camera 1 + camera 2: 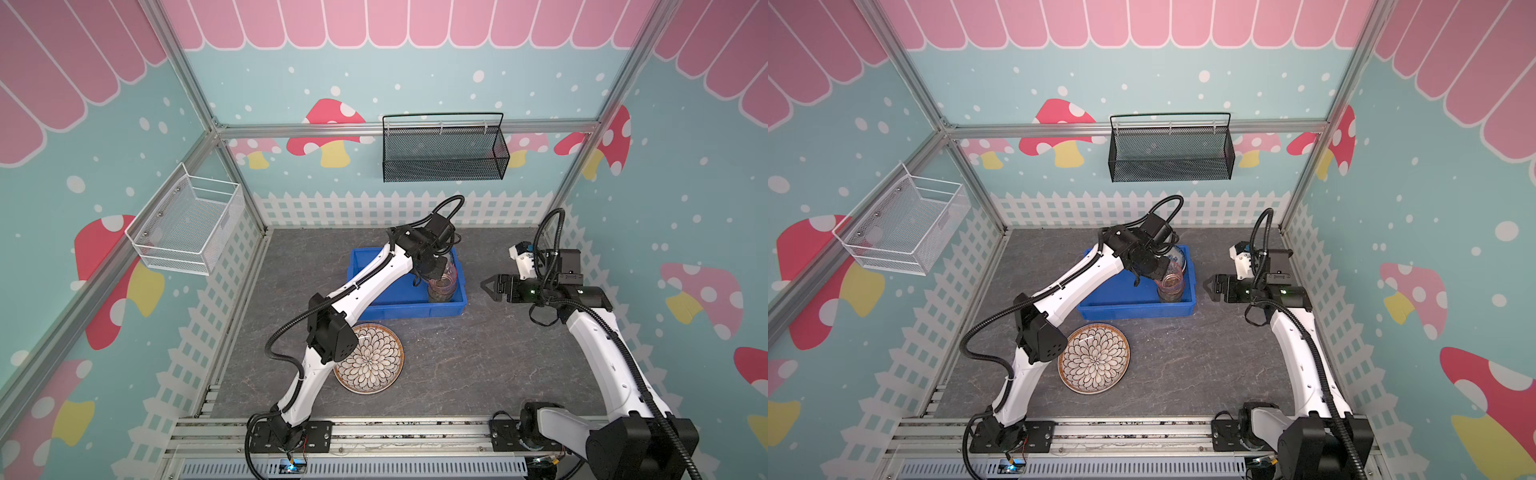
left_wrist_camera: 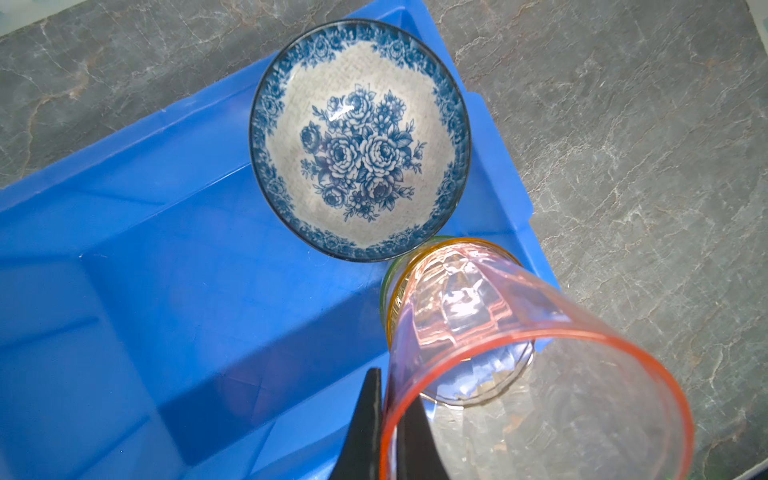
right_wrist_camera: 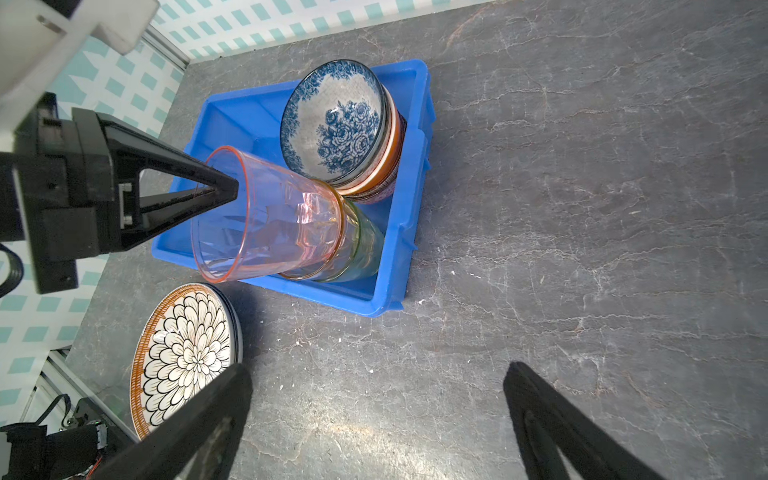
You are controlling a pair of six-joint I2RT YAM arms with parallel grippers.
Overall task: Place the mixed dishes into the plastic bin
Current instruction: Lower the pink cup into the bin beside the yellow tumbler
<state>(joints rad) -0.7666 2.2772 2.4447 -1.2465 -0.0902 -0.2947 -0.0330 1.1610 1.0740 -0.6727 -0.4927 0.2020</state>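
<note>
- Left gripper (image 3: 226,191) is seen pressed tight on the rim of the pink cup (image 3: 270,224), with one finger inside the cup and one outside.
- So the pink cup is held tilted. Its base is tucked into the amber cup (image 3: 340,245), which is nested in the green cup (image 3: 368,249).
- That whole cup stack is parked inside the blue bin (image 1: 365,266), in the near right corner as shown in both top views.
- Right next to the cups, a stack of small bowls (image 3: 392,141) is found in the bin's far right corner. It's topped by the blue floral bowl (image 3: 336,120), and orange-banded ones can be made out underneath.
- The bin itself is set toward the back middle of the grey table (image 1: 457,365).
- The petal plate (image 1: 376,361) is left flat on the table, outside the bin and in front of it. One edge is hidden by the left arm (image 1: 332,332) in both top views.
- Right gripper (image 1: 487,286) is spread wide with nothing between the jaws. It's hovered just off the bin's right side, above bare tabletop.
- Further out, a black mesh basket (image 1: 444,149) is hung on the back wall and a white wire basket (image 1: 187,224) on the left wall.
</note>
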